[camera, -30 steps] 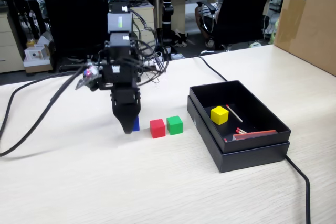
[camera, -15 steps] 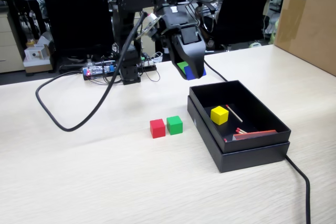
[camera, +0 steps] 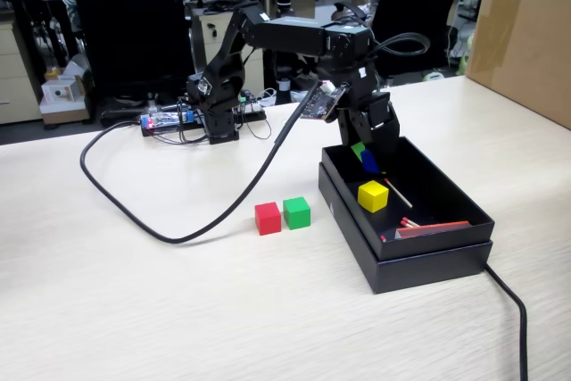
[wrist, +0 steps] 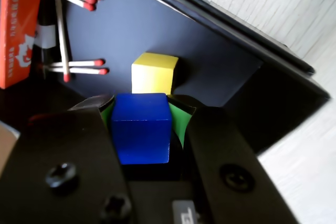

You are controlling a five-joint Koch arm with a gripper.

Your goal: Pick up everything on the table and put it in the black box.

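Note:
My gripper [camera: 365, 159] [wrist: 140, 106] hangs inside the black box [camera: 419, 256] near its back left corner, shut on the blue cube [wrist: 140, 127] [camera: 369, 162] between green-lined pads. The yellow cube [camera: 373, 195] [wrist: 154, 72] lies on the box floor just below and ahead of the held cube. On the table [camera: 178, 310], left of the box in the fixed view, the red cube [camera: 268, 218] and green cube [camera: 297, 212] sit side by side.
Matchsticks [wrist: 79, 66] and an orange matchbox [wrist: 16, 30] [camera: 433, 229] lie in the box. A thick black cable [camera: 161, 229] loops over the table left of the cubes; another cable [camera: 508, 301] runs past the box's right corner. A brown carton [camera: 526, 33] stands far right.
The arm has lifted the blue cube from beside the red cube, swung it right, and lowered it into the black box above the yellow cube.

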